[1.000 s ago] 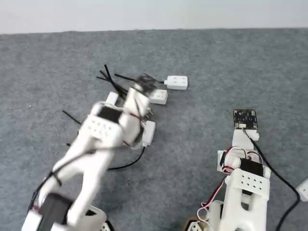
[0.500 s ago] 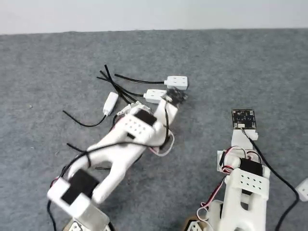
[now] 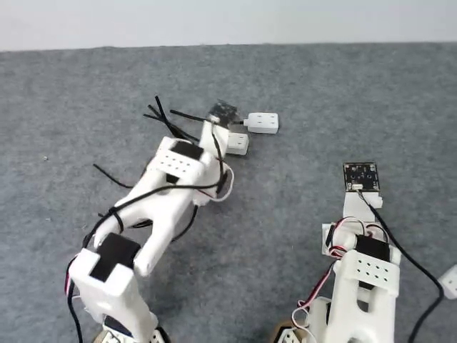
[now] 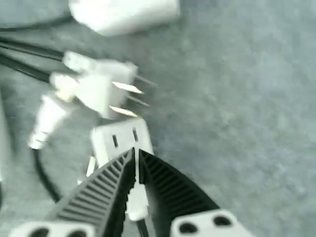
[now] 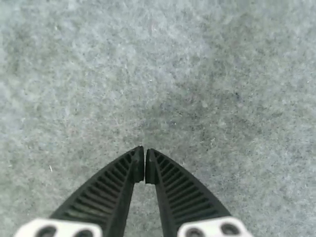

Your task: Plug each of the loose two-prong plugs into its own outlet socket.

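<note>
Bright, even, diffuse light; shadows soft and faint.

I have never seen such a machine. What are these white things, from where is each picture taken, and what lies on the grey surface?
These are two small robot arms at a grey carpeted table. One picture looks down from a fixed camera above. The other two come from a camera on each arm's wrist, looking along its black gripper. The left gripper is shut, holds nothing and is above a white socket. Near that lie a two-prong plug, a second white socket and black cables. The right gripper is shut, holds nothing and hangs over bare carpet.
</note>
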You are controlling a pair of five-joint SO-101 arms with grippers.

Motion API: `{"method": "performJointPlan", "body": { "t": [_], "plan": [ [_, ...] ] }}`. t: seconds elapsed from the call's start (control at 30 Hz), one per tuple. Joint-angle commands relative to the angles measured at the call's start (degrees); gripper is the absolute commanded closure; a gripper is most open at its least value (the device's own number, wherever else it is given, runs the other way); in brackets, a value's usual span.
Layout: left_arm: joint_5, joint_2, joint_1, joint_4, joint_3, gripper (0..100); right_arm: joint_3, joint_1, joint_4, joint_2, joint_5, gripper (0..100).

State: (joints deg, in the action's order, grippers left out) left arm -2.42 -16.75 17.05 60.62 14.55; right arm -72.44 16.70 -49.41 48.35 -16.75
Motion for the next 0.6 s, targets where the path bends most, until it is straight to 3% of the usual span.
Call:
{"method": "performJointPlan", "body": {
  "t": [0.0, 0.2, 0.33, 0.57],
  "plan": [
    [-0.5, -4.4, -4.1, 5.0, -4.0, 98, -0.3, -0.2, 0.7, 1.5, -0.6, 98.3],
    [0.1, -9.4, -4.7, 10.8, -9.6, 98, -0.3, -0.2, 0.6, 1.5, -0.6, 98.3],
    [7.8, -12.2, -4.5, 14.3, -10.9, 98, -0.3, -0.2, 0.7, 1.4, -0.6, 98.3],
    [9.8, -12.6, -4.7, 14.1, -12.4, 99, -0.3, -0.2, 0.8, 1.4, -0.6, 98.3]
  ]
}}
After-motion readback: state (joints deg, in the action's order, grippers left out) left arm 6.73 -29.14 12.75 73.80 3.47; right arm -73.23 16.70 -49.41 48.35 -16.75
